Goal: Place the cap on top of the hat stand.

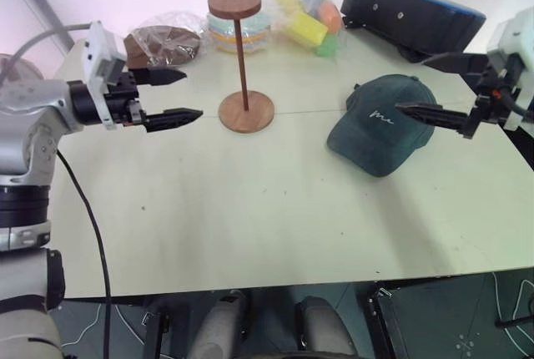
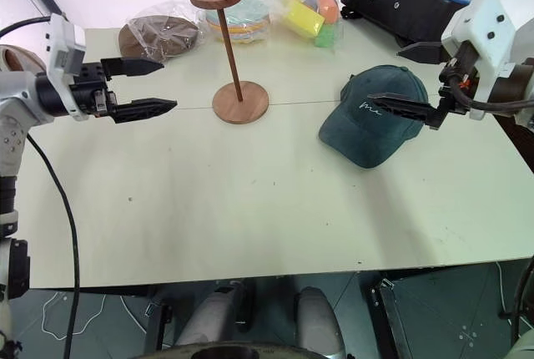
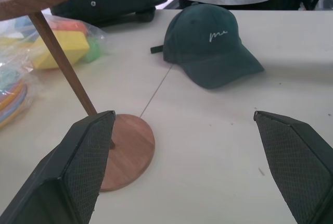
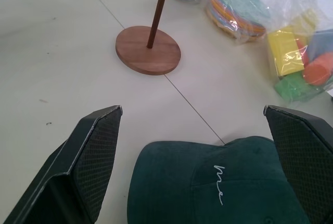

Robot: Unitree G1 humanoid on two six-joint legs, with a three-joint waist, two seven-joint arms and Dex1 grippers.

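We are looking down on a pale cream table (image 1: 250, 217), and the dark teal-green fabric baseball cap (image 1: 380, 125) with its white script embroidery is lying flat on the right side of it, brim pointing toward the near edge. The slim reddish-brown wooden hat stand (image 1: 242, 58) is standing upright near the middle, well apart from the cap, its small round top disc bare. Our right gripper (image 2: 409, 79) is hovering just beside and over the cap, its two black fingers spread wide apart with nothing between them; in the right wrist view the cap's crown is sitting between those fingers (image 4: 88, 161) but below them, untouched. Our left gripper (image 1: 171, 96) is hanging in the air to the left of the stand, its fingers also parted and gripping nothing. Behind the stand we are seeing a brown disc wrapped in clear plastic (image 1: 167, 42), a clear bag of colourful plates and foam blocks (image 1: 284, 21), and a dark blue case (image 1: 413, 12) at the far right corner.
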